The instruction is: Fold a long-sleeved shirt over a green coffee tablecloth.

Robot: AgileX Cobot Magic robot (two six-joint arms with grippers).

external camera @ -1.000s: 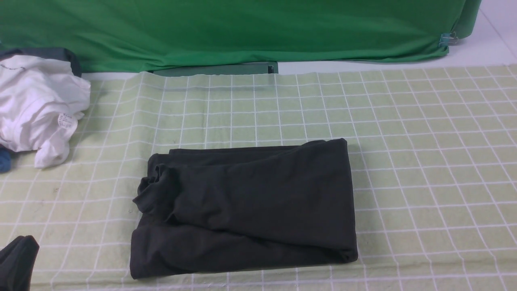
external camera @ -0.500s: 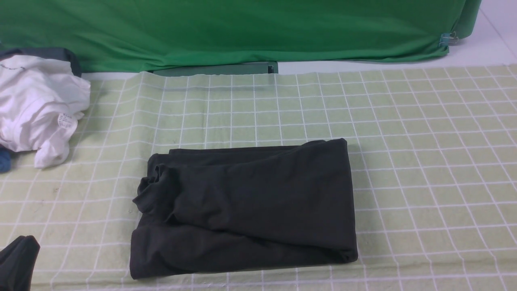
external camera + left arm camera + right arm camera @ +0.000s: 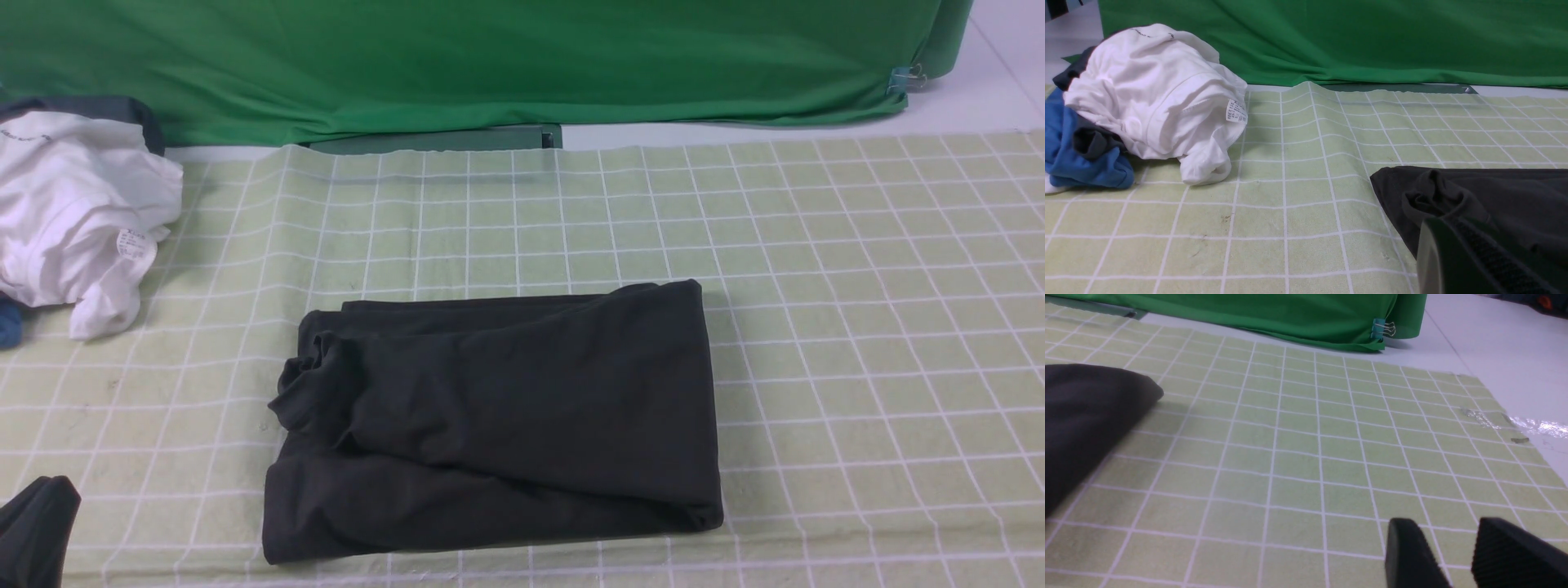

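The long-sleeved shirt (image 3: 498, 420) lies folded near the front edge of the green coffee tablecloth (image 3: 857, 286) — we see bare grid all round. The left tool (image 3: 1470, 261) is pressed together beside its bunched edge; the right tool (image 3: 1457, 555), spread, holds nothing. White garment (image 3: 77, 216) far left, green backdrop (image 3: 490, 65) behind.

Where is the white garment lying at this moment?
In the front view the white garment lies crumpled at the far left edge of the green coffee tablecloth, apart from the folded long-sleeved shirt.
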